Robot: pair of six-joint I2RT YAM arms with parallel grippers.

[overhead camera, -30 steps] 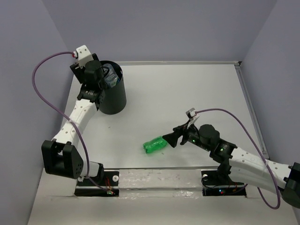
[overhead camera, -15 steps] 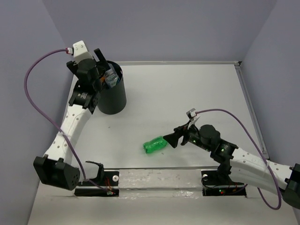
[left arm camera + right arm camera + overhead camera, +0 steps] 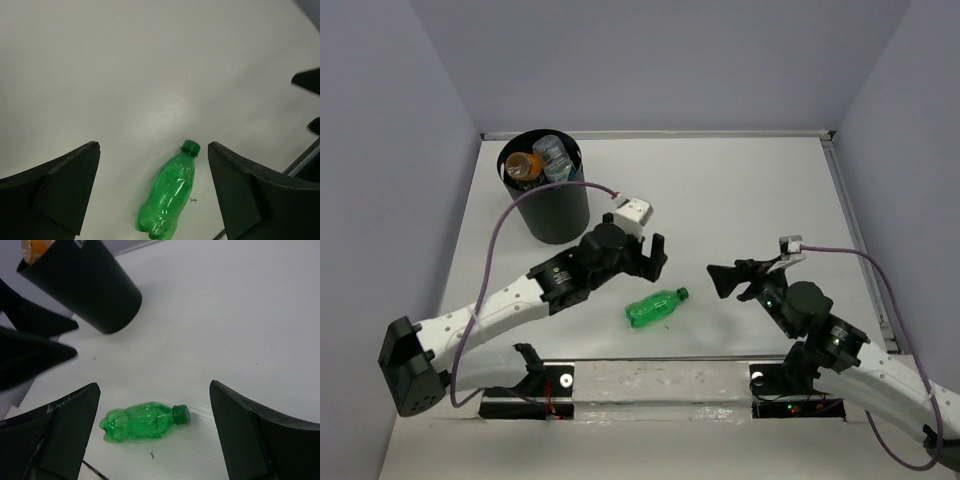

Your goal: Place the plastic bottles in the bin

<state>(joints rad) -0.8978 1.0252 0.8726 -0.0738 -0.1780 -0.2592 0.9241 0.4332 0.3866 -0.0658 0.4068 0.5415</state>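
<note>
Surface: white table [image 3: 720,190], pale walls on three sides.
Bin: black bin [image 3: 548,205], upright at the far left. An orange bottle [image 3: 525,165] and a clear bottle [image 3: 553,155] show at its mouth (anything beneath them I can't see).
Green bottle: the green bottle [image 3: 655,308] lies on its side near the front edge, between the arms and well apart from the bin.
Axis: its cap points toward the right arm and slightly to the far side, its base toward the left arm.
Left gripper: the left gripper [image 3: 648,262] has its fingers spread wide and empty, just beyond the bottle. In its wrist view the bottle sits low between the fingers, lengthwise across their closing line.
Right gripper: the right gripper [image 3: 725,280] is also spread and empty, off the cap end. In its wrist view the bottle lies along the closing line.
My call: left is nearer and better squared, so I'd bring it down and slightly toward the front edge.
</note>
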